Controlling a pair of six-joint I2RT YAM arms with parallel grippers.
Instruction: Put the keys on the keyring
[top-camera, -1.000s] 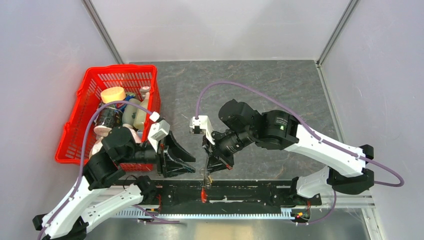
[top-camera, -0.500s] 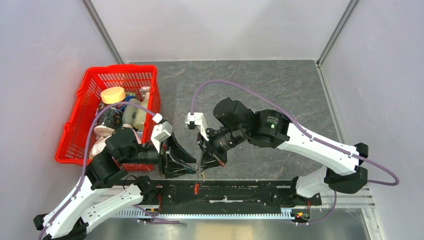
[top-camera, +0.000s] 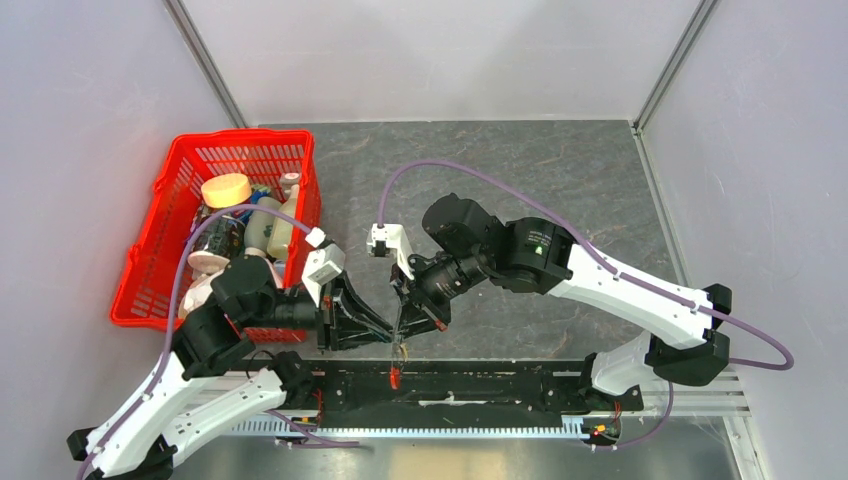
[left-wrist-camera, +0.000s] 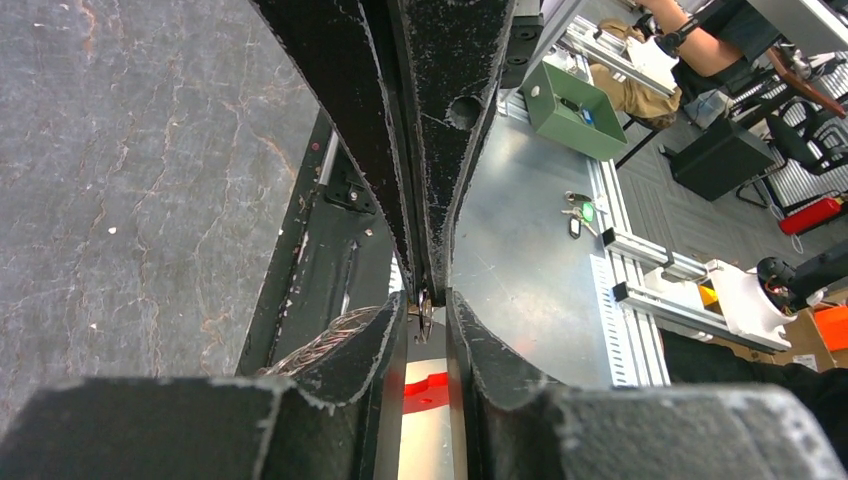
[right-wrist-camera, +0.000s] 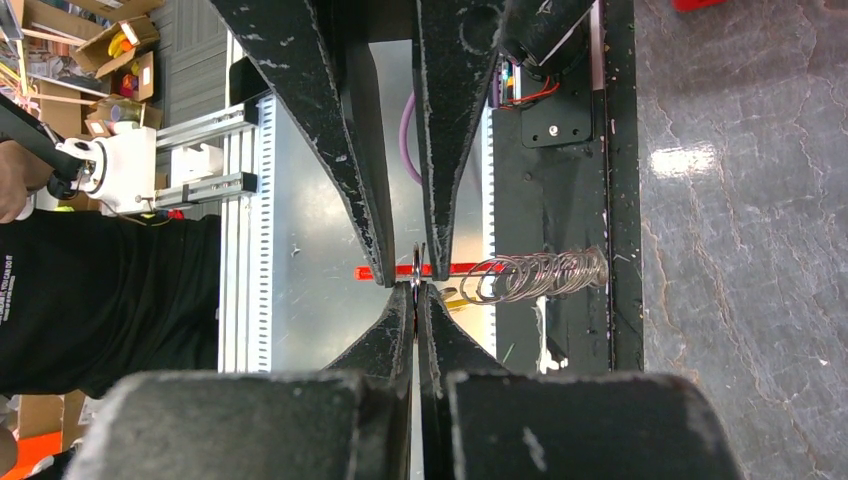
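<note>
My two grippers meet tip to tip over the black rail at the table's near edge. My right gripper (top-camera: 403, 327) (right-wrist-camera: 415, 288) is shut on a thin metal ring of the keyring. The silvery chain loop (right-wrist-camera: 530, 275) and the red tag (top-camera: 393, 377) (left-wrist-camera: 425, 385) hang from that ring. A small brass-coloured bit, the key (right-wrist-camera: 453, 297), shows beside the chain. My left gripper (top-camera: 390, 335) (left-wrist-camera: 427, 300) has its fingers narrowly apart on either side of the same ring (left-wrist-camera: 425, 312), with a gap on both sides.
A red basket (top-camera: 160, 270) with a bottle, a yellow lid and other items stands at the left, close behind the left arm. The black rail (top-camera: 500, 385) and the metal frame run along the near edge. Grey walls enclose the table.
My right gripper carried the keyring to the left. My left gripper's fingers went from partly open to narrowly apart around the ring. The red tag swung left.
</note>
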